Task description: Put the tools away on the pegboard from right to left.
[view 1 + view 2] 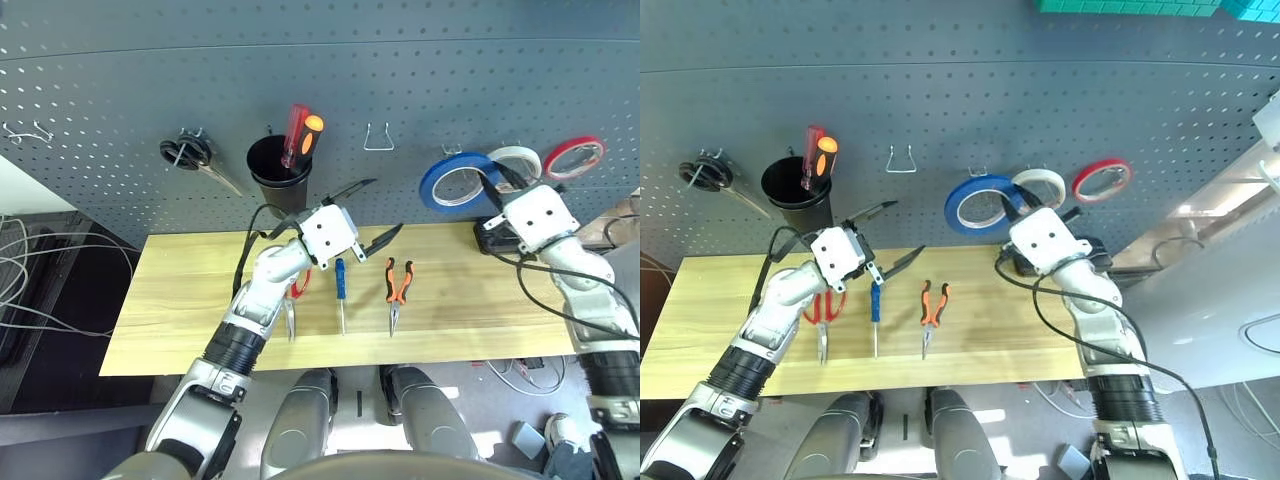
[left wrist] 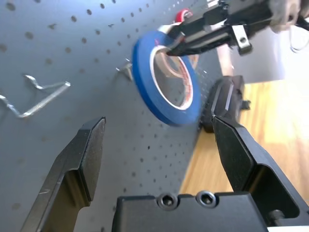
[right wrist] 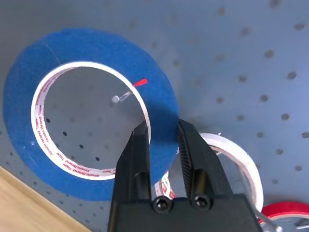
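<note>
Two black fingers of the right gripper [image 3: 163, 133] are opening around the wall of the blue tape roll [image 3: 58, 72] against the pegboard [image 1: 400, 60], while the left gripper [image 1: 375, 215], jaws gaping empty, is hovering above the pliers [image 1: 398, 285], screwdriver [image 1: 340, 285] and scissors [image 1: 822, 315]

Pale wooden table [image 1: 200, 290] — matt.

red-handled scissors [image 1: 296, 300] partly hidden under the left arm; white tape roll [image 3: 239, 162] partly behind right gripper [image 3: 163, 131].
</note>
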### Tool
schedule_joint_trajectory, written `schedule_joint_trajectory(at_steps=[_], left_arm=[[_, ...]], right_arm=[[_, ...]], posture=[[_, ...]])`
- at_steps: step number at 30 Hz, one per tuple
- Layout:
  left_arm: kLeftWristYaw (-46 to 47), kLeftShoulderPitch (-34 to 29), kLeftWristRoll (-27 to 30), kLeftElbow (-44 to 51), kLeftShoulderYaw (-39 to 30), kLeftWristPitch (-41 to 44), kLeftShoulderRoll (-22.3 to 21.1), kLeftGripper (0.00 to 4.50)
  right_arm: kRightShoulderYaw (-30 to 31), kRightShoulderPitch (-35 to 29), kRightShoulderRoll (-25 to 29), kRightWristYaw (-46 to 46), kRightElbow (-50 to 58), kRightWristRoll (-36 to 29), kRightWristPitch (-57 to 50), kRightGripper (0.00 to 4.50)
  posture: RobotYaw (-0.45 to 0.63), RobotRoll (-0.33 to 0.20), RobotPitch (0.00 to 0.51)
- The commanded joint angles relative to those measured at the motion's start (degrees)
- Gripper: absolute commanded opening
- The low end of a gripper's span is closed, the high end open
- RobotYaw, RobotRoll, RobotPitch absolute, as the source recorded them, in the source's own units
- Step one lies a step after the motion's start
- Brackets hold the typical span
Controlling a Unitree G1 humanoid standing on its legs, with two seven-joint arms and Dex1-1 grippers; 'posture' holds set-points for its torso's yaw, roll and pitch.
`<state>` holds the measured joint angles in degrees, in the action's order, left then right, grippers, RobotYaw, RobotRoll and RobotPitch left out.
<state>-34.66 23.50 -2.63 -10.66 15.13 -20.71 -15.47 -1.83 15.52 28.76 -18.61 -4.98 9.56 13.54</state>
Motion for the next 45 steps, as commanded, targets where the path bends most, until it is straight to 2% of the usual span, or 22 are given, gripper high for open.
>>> schedule_joint_trajectory(at_steps=[1, 5, 8, 10, 12, 16, 20, 23, 26, 37, 45], left_arm=[[-2.17, -1.16, -2.11, 2.13, 1.88, 4.53, -2.07, 4.5], [-5.25, -1.28, -3.52, 3.19, 3.79, 10.75, -4.63, 4.5], [-9.54, -1.35, -4.94, 3.45, 6.46, 15.53, -7.15, 4.5], [-13.06, -1.17, -5.81, 3.63, 8.4, 17.61, -9.15, 4.5], [-14.26, -0.99, -6.09, 3.93, 9.06, 18.97, -9.94, 4.5], [-18.21, 0.1, -7.39, 3.88, 11.02, 20.5, -11.96, 4.5], [-20.06, 1.2, -7.66, 4.24, 11.99, 20.7, -11.89, 4.5], [-21.11, 1.89, -7.73, 4.91, 12.49, 20.52, -11.63, 4.5], [-22.08, 2.22, -7.24, 5.89, 12.74, 20.52, -11.34, 4.5], [-22.27, 3.05, -6.3, 4.9, 11.41, 18.66, -11.36, 4.5], [-22.31, 2.98, -5.86, 4.63, 10.85, 17.88, -11.29, 4.5]], right_arm=[[3.37, -4.73, -0.29, -7.13, -0.32, -3.69, -5.57, 2.08], [7.51, -8.67, 0.57, -17.0, 2.46, -8.03, -14.04, 3.36], [9.66, -8.96, 0.43, -21.5, 2.78, -10.6, -27.86, 4.43], [9.07, -6.27, -2.55, -21.22, 2.11, -14.58, -44.63, 4.47], [8.19, -4.29, -4.46, -20.22, 2.17, -16.75, -54.32, 4.47], [5.51, 6.44, -12.99, -14.86, -3.41, -20.86, -78.83, 4.47], [-0.16, 14.76, -21.46, -7.54, -10.54, -21.46, -92.26, 4.47], [-4.67, 17.8, -25.98, -0.72, -15.18, -19.59, -94.51, 4.47], [-8.51, 17.12, -28.11, 4.21, -16.02, -18.73, -96.92, 4.47], [-6.03, 4.93, -25.78, 8.68, 0.42, -18.88, -96.2, 4.47], [-5.85, 3.43, -27.99, 10.9, -3.35, -18.5, -89.17, 4.47]], posture=[[-0.04, 0.0, 0.194], [-0.03, 0.0, 0.197], [-0.03, 0.0, 0.201], [-0.04, 0.0, 0.209], [-0.04, 0.0, 0.211], [-0.03, 0.0, 0.223], [-0.01, 0.0, 0.235], [0.01, 0.0, 0.245], [0.03, 0.0, 0.256], [0.01, 0.0, 0.262], [0.02, 0.0, 0.274]])
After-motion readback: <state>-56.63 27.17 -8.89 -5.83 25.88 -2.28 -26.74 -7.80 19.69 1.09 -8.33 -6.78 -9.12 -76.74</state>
